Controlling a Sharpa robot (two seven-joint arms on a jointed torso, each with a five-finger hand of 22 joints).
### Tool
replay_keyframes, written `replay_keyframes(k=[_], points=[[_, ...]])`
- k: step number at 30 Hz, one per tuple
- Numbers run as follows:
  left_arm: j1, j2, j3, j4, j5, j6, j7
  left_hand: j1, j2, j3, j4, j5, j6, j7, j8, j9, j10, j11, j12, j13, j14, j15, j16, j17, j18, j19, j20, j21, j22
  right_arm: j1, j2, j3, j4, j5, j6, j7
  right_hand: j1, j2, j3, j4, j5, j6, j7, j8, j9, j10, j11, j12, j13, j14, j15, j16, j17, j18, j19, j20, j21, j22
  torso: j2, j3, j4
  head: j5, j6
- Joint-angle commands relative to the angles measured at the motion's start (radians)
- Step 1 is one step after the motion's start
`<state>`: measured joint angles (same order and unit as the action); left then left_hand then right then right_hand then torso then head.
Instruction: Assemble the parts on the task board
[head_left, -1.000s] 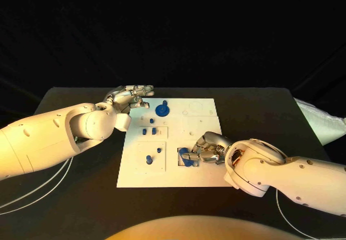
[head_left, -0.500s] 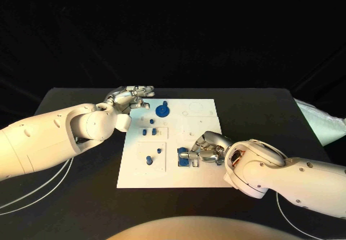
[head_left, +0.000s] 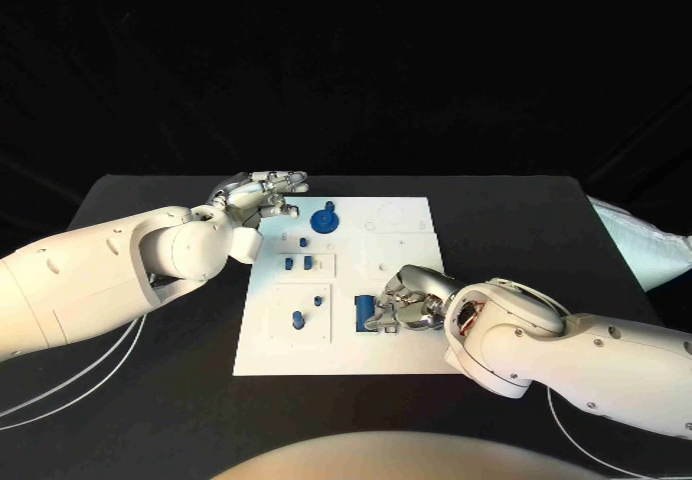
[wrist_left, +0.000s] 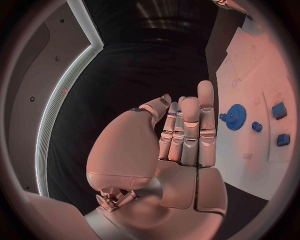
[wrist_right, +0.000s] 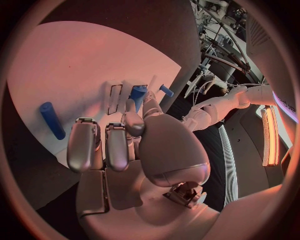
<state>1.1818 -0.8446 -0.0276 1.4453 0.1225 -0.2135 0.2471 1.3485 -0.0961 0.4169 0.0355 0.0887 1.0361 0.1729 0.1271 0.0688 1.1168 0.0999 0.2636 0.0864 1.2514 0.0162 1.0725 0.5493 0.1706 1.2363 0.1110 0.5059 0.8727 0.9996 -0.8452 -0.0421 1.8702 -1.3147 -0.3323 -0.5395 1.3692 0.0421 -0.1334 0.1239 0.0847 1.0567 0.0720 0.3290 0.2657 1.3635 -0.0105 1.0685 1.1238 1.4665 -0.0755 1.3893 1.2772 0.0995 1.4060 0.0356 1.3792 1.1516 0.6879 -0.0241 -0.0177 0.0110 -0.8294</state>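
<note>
Right hand (head_left: 405, 300) sits low on the task board (head_left: 404, 215), fingers bunched over the near-right pocket where a blue part (head_left: 366, 313) lies. Whether I am pinching that part or only pressing on it, I cannot tell from the head view. My left hand (head_left: 260, 198) hovers at the board's far-left corner, holding nothing, fingers loosely extended, just beside the blue gear (head_left: 325, 218). Two small blue parts (head_left: 299, 263) stand in the middle-left pocket, and another blue peg (head_left: 299, 319) stands nearer me. All of it rests on the black tabletop (head_left: 534, 215).

Left wrist view: hand (wrist_left: 181, 145) flat and unladen, fingers (wrist_left: 189, 131) straight and side by side. Blue gear (wrist_left: 236, 117) lies beyond the fingertips on the board (wrist_left: 250, 75), with small blue blocks (wrist_left: 279, 110) further along.

Right wrist view: hand (wrist_right: 125, 150) with fingers (wrist_right: 82, 145) curled downward toward the board (wrist_right: 69, 65). A blue cylinder (wrist_right: 52, 120) lies loose on its side, apart from the fingers. Another blue part (wrist_right: 137, 93) shows just past the fingertips, by a slot; contact unclear.

Handling judgement: parts look like rigid moulded plastic, light, smooth and likely slippery. The cylinder could roll if nudged. Best taken across its middle with thumb opposite a finger, then kept lying flat for seating.
</note>
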Motion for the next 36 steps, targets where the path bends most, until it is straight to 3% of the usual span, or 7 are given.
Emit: replay_keyframes(k=[1, 6, 9, 16, 24, 29, 36], points=[[0.0, 0.0, 0.001, 0.003, -0.004, 0.019, 0.002, 0.01, 0.0, 0.0, -0.005, 0.001, -0.008, 0.002, 0.006, -0.001, -0.008, -0.001, 0.005, 0.0, -0.006, -0.002, -0.003, -0.001, 0.011, -0.007, 0.003, -0.004, -0.001, -0.002, 0.001, 0.0, -0.001, -0.042, 0.02, -0.009, 0.003, 0.003, -0.001, -0.004, 0.013, 0.0, -0.005, 0.007, 0.002, 0.004, -0.002, -0.007, -0.004, 0.057, -0.004, 0.005, 0.001, -0.02, 0.006, -0.005, 0.005, 0.001, 0.0, -0.0001, 0.0006, 0.001, -0.002], [0.0, -0.001, 0.001, 0.003, -0.004, 0.018, 0.002, 0.01, 0.0, 0.0, -0.005, 0.001, -0.008, 0.002, 0.006, -0.001, -0.008, -0.001, 0.005, 0.0, -0.006, -0.002, -0.003, -0.001, 0.011, -0.007, 0.003, -0.004, -0.001, -0.002, -0.013, 0.0, 0.006, -0.05, -0.001, -0.007, -0.016, 0.009, -0.005, 0.004, 0.045, -0.001, -0.006, 0.009, 0.007, 0.005, -0.003, -0.015, -0.01, 0.056, -0.005, 0.004, 0.0, -0.019, 0.005, -0.005, 0.005, 0.0, 0.0, 0.0007, -0.0004, 0.002, -0.002], [0.0, -0.002, 0.001, 0.003, -0.004, 0.018, 0.001, 0.01, 0.0, 0.0, -0.005, 0.001, -0.008, 0.002, 0.006, -0.001, -0.008, -0.001, 0.005, 0.0, -0.006, -0.002, -0.003, -0.001, 0.011, -0.007, 0.003, -0.004, -0.001, -0.002, -0.036, 0.0, 0.02, -0.036, -0.023, 0.017, -0.037, 0.008, -0.013, 0.015, 0.085, -0.007, -0.005, 0.007, 0.01, 0.01, -0.002, -0.007, -0.001, 0.056, -0.004, 0.002, -0.002, -0.019, 0.004, -0.005, 0.003, -0.003, 0.0, 0.0015, -0.0004, 0.001, -0.002], [0.0, -0.005, 0.0, 0.003, -0.005, 0.017, 0.001, 0.01, 0.0, 0.0, -0.005, 0.001, -0.008, 0.002, 0.006, -0.001, -0.008, -0.001, 0.005, 0.0, -0.006, -0.002, -0.003, -0.001, 0.011, -0.007, 0.003, -0.004, -0.001, 0.01, -0.143, 0.001, 0.082, 0.01, -0.06, 0.095, -0.047, 0.004, -0.019, 0.024, 0.157, -0.048, 0.011, -0.023, 0.005, -0.003, 0.011, -0.022, -0.006, 0.054, 0.004, -0.002, -0.006, -0.018, -0.001, 0.0, -0.002, -0.011, -0.001, 0.0017, -0.003, -0.006, -0.004], [0.0, -0.004, 0.0, 0.003, -0.008, 0.018, 0.002, 0.01, 0.0, 0.0, -0.005, 0.001, -0.008, 0.002, 0.006, -0.001, -0.008, -0.001, 0.005, 0.0, -0.006, -0.002, -0.003, -0.001, 0.011, -0.007, 0.003, -0.004, -0.001, 0.033, -0.244, -0.001, 0.082, -0.074, 0.042, 0.109, -0.059, 0.008, -0.022, 0.037, 0.159, -0.055, 0.017, -0.037, 0.001, 0.0, 0.017, -0.014, 0.004, 0.056, 0.01, 0.005, 0.004, -0.019, 0.002, 0.005, 0.003, -0.001, -0.001, 0.0001, -0.0053, -0.012, 0.004], [0.0, -0.002, 0.0, 0.001, -0.009, 0.019, 0.003, 0.01, 0.0, 0.0, -0.005, 0.001, -0.008, 0.002, 0.006, -0.001, -0.008, -0.001, 0.005, 0.0, -0.006, -0.002, -0.003, -0.001, 0.011, -0.007, 0.003, -0.004, -0.001, 0.034, -0.274, -0.003, 0.073, -0.159, 0.059, 0.075, -0.061, 0.011, -0.022, 0.042, 0.168, -0.048, 0.016, -0.037, 0.002, 0.0, 0.016, -0.013, 0.006, 0.056, 0.01, 0.006, 0.006, -0.02, 0.004, 0.006, 0.005, 0.004, -0.001, 0.0031, -0.0089, -0.017, 0.005], [-0.001, 0.001, 0.0, 0.0, -0.011, 0.021, 0.004, 0.01, 0.0, 0.0, -0.005, 0.001, -0.008, 0.002, 0.006, -0.001, -0.008, -0.001, 0.005, 0.0, -0.006, -0.002, -0.003, -0.001, 0.011, -0.007, 0.003, -0.004, -0.001, 0.029, -0.281, -0.007, 0.05, -0.164, 0.085, 0.037, -0.064, 0.016, -0.02, 0.052, 0.199, -0.031, 0.01, -0.037, 0.004, -0.003, 0.012, -0.023, 0.001, 0.054, 0.008, 0.001, -0.001, -0.019, 0.002, 0.006, 0.003, 0.0, -0.002, 0.0011, -0.0076, -0.022, 0.007]])
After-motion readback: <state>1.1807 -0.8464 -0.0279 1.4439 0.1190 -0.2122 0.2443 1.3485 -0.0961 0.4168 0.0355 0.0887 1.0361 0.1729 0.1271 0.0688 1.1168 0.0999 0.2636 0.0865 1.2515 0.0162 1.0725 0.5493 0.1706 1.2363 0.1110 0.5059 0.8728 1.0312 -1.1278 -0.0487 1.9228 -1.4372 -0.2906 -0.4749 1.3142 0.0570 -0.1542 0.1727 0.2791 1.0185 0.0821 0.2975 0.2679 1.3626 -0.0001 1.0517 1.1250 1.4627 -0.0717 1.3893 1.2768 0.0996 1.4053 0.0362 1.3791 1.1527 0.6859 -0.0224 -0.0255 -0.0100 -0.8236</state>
